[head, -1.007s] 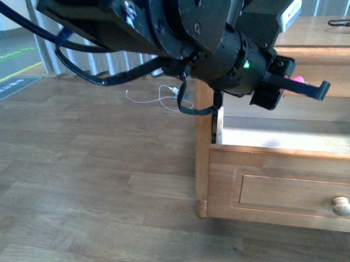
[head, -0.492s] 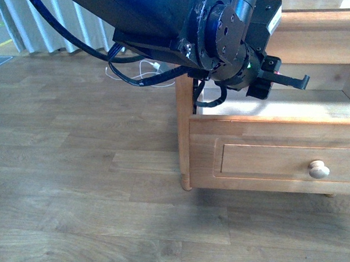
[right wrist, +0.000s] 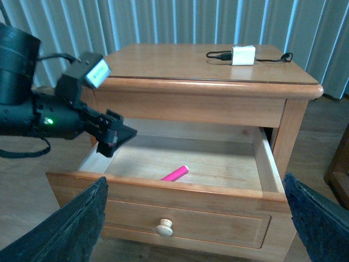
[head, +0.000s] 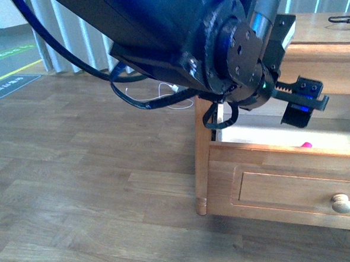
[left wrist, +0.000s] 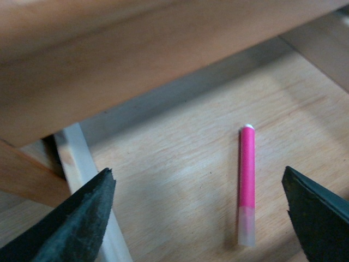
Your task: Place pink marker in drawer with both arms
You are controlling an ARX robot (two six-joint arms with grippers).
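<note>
A short, bright pink marker with a paler cap end (left wrist: 246, 180) is seen lying flat on the pale wood floor of the pulled-out, honey-brown wooden top drawer (right wrist: 207, 215), near its front wall and free of any grip. A second earlier the same pink was seen pinched at the tip of the black, boxy left gripper (head: 304, 102) above the drawer opening. Now that gripper is held over the drawer's interior with its jaws spread wide and nothing between them, and the marker lies below the gap between the two fingers, untouched. The release is therefore judged to have been made, and the placing part of the task to be done. The black right gripper (right wrist: 194, 180) is held well back in front of the dresser, its jaws likewise parted and empty. The drawer stands fully open, its round pale knob (right wrist: 164, 226) untouched. If closing is wanted, the left arm would first have to be lifted clear of the opening. A white charger with a black cable (right wrist: 243, 54) is seen on the dresser top.
</note>
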